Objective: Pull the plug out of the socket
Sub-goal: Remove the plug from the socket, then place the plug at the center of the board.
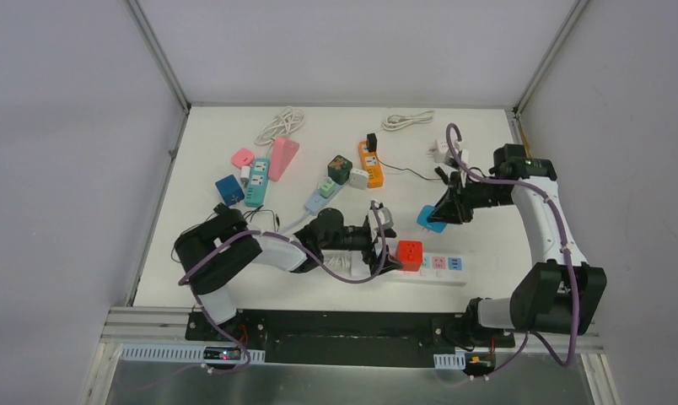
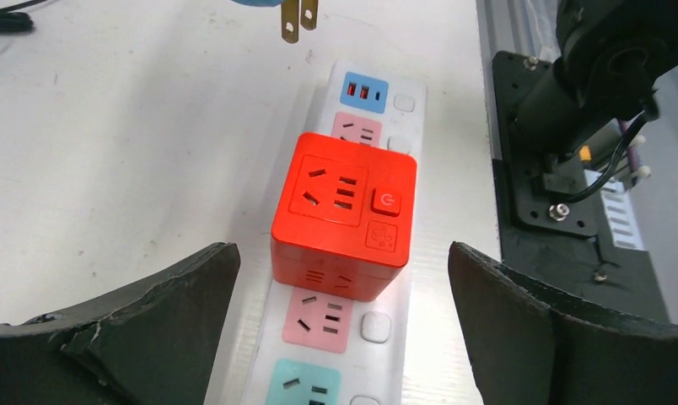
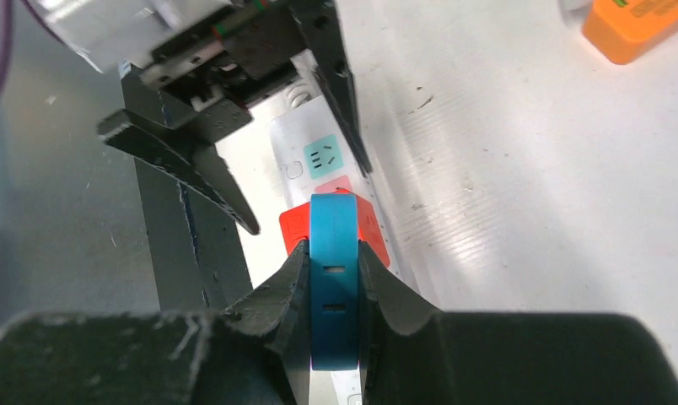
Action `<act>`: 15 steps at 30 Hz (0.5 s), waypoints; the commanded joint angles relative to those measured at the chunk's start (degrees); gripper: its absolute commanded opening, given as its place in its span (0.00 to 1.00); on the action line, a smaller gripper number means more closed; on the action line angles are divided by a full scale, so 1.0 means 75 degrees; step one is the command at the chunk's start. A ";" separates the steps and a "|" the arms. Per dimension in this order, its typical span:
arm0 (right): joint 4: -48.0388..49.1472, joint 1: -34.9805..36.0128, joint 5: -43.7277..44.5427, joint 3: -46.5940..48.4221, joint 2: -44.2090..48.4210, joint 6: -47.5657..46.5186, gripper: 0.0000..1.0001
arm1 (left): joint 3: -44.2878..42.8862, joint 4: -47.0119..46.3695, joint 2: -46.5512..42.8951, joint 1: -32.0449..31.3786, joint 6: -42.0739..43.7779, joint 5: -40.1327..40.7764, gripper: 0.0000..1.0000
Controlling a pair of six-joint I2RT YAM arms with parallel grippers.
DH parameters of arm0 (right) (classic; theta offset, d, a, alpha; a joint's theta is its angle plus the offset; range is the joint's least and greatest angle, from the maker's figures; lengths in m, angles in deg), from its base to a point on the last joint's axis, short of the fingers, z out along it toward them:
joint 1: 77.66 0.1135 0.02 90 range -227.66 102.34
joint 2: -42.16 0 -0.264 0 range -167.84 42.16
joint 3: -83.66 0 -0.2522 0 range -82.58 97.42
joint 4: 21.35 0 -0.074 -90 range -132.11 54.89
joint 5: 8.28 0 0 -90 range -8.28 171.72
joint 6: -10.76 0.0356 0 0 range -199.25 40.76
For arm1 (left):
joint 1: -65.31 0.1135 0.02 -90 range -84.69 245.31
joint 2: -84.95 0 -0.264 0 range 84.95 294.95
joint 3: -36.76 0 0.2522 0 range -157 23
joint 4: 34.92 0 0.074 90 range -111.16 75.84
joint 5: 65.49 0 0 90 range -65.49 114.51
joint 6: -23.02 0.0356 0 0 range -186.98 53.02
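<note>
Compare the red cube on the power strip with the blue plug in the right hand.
The red cube sits on the white power strip; the blue plug hangs clear of it. The red cube is blocky; the blue plug is slim. The right hand grips the blue plug; the open left hand flanks the red cube without touching. Both are bright plastic.
</note>
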 commanded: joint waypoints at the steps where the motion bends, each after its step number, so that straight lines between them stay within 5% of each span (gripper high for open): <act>1: 0.0001 -0.0457 -0.0568 0.0443 -0.0031 0.0285 0.00 | -0.0408 0.2222 -0.1260 0.0281 -0.0591 0.0307 0.99; 8: 0.1337 -0.1049 -0.0472 0.0446 -0.0006 0.1912 0.00 | -0.1348 0.5958 -0.3231 0.0589 -0.1008 0.0594 0.99; 15: 0.4824 -0.1055 0.0651 -0.0197 0.0455 0.5306 0.00 | -0.2490 0.9640 -0.4934 0.0836 -0.0492 0.1308 0.99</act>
